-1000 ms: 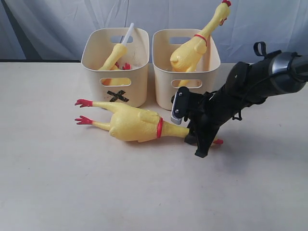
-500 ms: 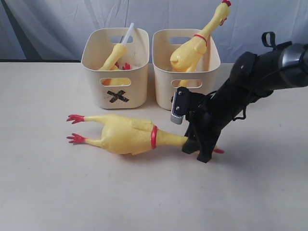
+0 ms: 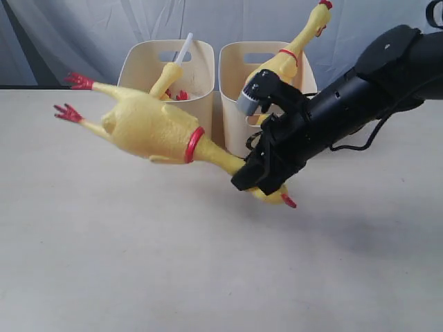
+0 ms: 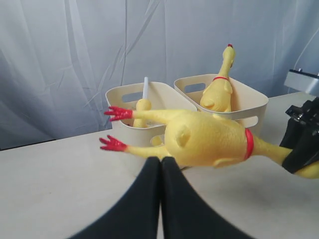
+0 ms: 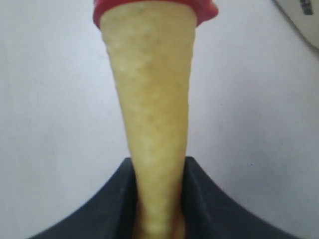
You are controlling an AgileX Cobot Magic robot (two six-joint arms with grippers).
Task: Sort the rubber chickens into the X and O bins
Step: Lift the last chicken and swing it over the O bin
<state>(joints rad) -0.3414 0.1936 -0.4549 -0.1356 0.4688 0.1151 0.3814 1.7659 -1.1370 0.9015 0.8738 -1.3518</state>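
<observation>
My right gripper [image 3: 257, 176] is shut on the neck [image 5: 152, 99] of a whole rubber chicken [image 3: 149, 128], holding it off the table with its red feet toward the left. The body hangs in front of the left cream bin [image 3: 131, 72] and hides that bin's mark. That bin holds the neck with the white tube [image 3: 169, 76]. In the right bin [image 3: 232, 83] stands another long-necked chicken [image 3: 287, 59]. My left gripper [image 4: 160, 162] is shut and empty, high over the table, facing the lifted chicken [image 4: 209, 139]; the exterior view does not show it.
A pale curtain hangs behind the two bins [image 4: 119, 92] [image 4: 254, 94]. The beige table [image 3: 138, 263] spreads in front of them. My black right arm [image 3: 360, 90] reaches in from the right, crossing in front of the right bin.
The right gripper has lifted the chicken off the table by its neck; the body and feet swung up and leftward in front of the left bin, covering the X.
</observation>
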